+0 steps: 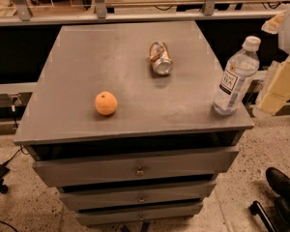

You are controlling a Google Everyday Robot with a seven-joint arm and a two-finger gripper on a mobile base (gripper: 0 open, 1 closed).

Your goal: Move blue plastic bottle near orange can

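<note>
A blue plastic bottle (236, 76) is standing upright at the right front corner of a grey drawer cabinet (87, 57), its white cap up and its label facing the room. The orange can (161, 58) is lying on its side farther back, near the middle of the cabinet top, well apart from the bottle, with its shiny silver end pointing toward the front edge. A round orange fruit (106, 103) is sitting alone toward the front left, clear of both. The robot's gripper (279, 83), pale cream and white, is hanging just off the cabinet's right side, beside the bottle and not visibly touching it; from where I am standing I cannot tell whether it is open or closed. Three drawers (135, 170) are showing below the top, and a dark shoe (284, 187) is resting on the speckled floor (19, 211) at lower right.
</note>
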